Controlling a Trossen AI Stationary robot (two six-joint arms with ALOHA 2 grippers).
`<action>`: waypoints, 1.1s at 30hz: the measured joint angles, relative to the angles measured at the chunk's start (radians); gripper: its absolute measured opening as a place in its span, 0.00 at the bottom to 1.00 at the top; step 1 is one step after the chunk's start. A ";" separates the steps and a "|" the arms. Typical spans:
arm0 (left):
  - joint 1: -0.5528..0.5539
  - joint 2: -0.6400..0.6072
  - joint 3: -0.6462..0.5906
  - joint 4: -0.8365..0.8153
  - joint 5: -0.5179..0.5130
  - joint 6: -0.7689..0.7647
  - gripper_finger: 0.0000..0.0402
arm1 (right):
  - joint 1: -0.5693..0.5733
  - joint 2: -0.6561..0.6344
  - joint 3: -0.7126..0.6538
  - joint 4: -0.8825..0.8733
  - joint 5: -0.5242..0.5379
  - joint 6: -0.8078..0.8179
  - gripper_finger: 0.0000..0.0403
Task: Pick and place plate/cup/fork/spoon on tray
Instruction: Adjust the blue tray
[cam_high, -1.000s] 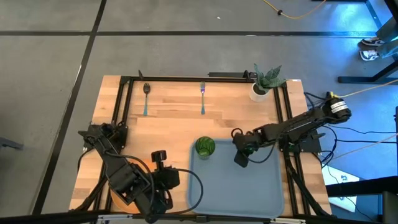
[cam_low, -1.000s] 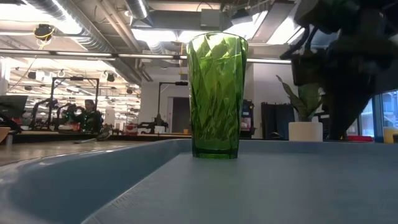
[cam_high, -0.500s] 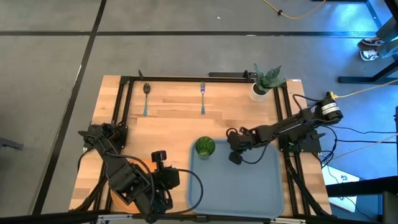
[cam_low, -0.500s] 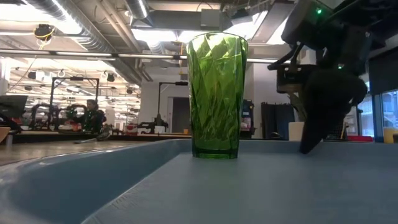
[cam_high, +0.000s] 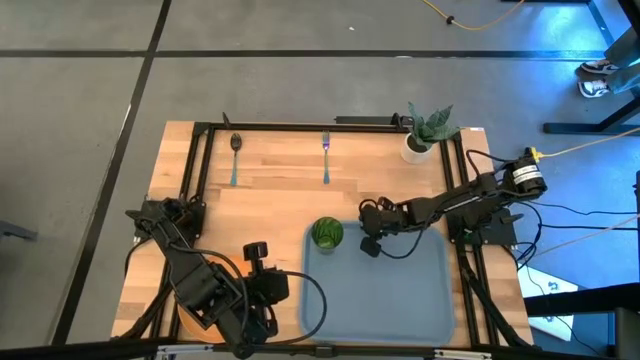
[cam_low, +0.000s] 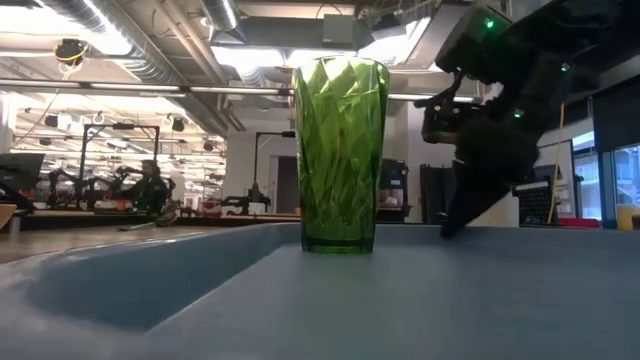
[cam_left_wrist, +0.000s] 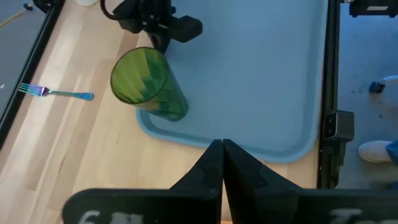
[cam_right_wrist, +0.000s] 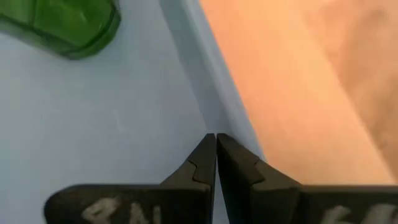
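Observation:
The green cup (cam_high: 326, 233) stands upright on its base in the far left corner of the blue-grey tray (cam_high: 400, 310); it also shows in the low view (cam_low: 340, 150). My right gripper (cam_high: 368, 246) is shut and empty, its tips down at the tray's floor to the right of the cup (cam_right_wrist: 216, 140). My left gripper (cam_left_wrist: 222, 146) (cam_high: 280, 290) is shut and empty, waiting near the table's front edge, left of the tray. The fork (cam_high: 326, 158) and the spoon (cam_high: 236, 158) lie flat on the wood at the far side. An orange edge of the plate (cam_high: 180, 318) shows under my left arm. My right gripper's shut fingertips (cam_low: 447, 228) reach down to the tray's floor (cam_right_wrist: 155, 124) close to its far rim, slanting down from the table's right. Whether they press on the floor or hover just above it, I cannot tell. It is apart from the cup.
A white pot with a green plant (cam_high: 425, 135) stands at the far right corner. A black frame (cam_high: 200, 150) runs along the table's left, far and right sides. Bare wood lies between the cutlery and the tray.
My right gripper has gone toward the table's left and a little toward its far edge, across the tray toward the cup, and has come lower, staying shut. In the low view the cup stands a little farther left than before.

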 joint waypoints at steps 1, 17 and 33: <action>0.000 0.000 0.000 0.000 0.000 0.000 0.00 | -0.009 0.000 0.000 0.004 0.009 -0.001 0.05; 0.000 0.000 0.000 0.000 0.000 0.001 0.00 | -0.125 0.000 0.000 0.102 0.026 -0.151 0.05; 0.000 0.000 0.000 0.000 0.001 0.000 0.00 | -0.039 -0.041 0.041 -0.089 -0.215 -0.176 0.05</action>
